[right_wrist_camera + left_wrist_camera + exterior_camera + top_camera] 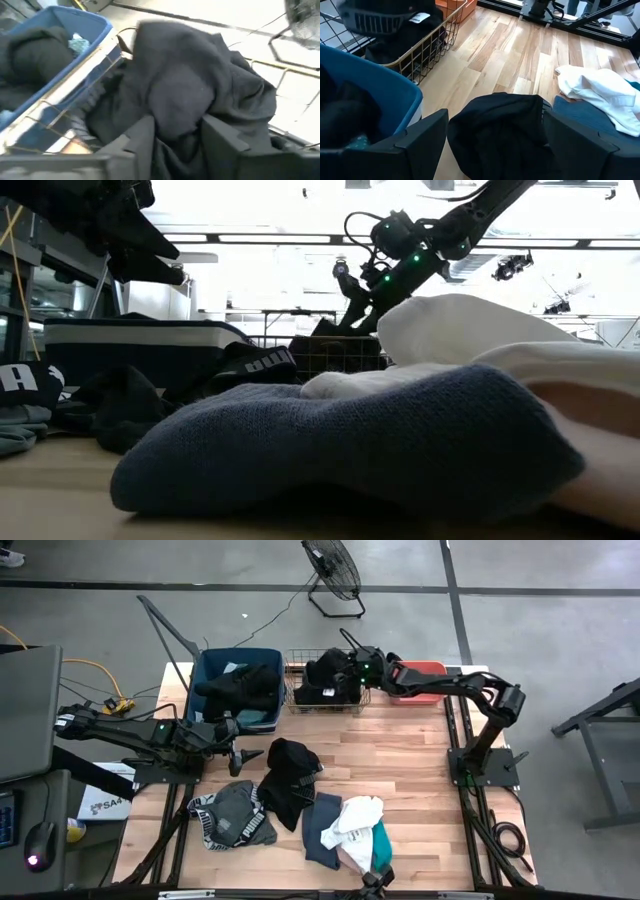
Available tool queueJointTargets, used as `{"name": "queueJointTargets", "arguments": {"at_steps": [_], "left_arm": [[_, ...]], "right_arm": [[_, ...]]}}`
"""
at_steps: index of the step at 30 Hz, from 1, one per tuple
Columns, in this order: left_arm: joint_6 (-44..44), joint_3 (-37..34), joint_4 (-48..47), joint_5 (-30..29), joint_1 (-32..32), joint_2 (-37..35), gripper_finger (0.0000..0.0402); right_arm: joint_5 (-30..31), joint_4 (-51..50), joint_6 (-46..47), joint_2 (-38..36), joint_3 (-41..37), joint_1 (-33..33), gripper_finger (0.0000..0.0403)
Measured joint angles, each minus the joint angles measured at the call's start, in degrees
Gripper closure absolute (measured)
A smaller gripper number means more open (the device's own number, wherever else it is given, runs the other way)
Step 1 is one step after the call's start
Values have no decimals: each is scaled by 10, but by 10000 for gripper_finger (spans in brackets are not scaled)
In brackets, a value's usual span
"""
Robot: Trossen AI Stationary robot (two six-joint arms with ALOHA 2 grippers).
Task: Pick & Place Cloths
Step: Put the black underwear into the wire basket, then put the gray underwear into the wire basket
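A black cloth, soft and heaped in thick folds, lies in the wire basket between the fingers of the right tool, spread apart around it. More cloths (black, grey, white, teal) lie on the desk. The left tool hangs spread over a black one.

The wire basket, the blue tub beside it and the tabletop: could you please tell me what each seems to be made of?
The wire basket looks like thin metal wire with a brassy sheen, woven in an open grid. The blue tub seems rigid moulded plastic, with smooth, evenly coloured walls and a rounded rim. The tabletop appears to be pale wood planks with visible grain and seams, probably sealed, though the finish is hard to judge.
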Motion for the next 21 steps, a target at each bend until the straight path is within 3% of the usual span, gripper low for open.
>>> {"name": "queueJointTargets", "arguments": {"at_steps": [6, 12, 15, 21], "left_arm": [[-4, 0, 0, 0, 0, 0, 85], [-6, 0, 0, 0, 0, 0, 85], [-7, 0, 0, 0, 0, 0, 85], [-7, 0, 0, 0, 0, 0, 85]], "right_arm": [[-101, -23, 31, -36, 0, -25, 166], [-180, -104, 30, -98, 0, -39, 144], [-190, -175, 1, -132, 0, -30, 143], [-154, -313, -63, -204, 0, 27, 143]]}}
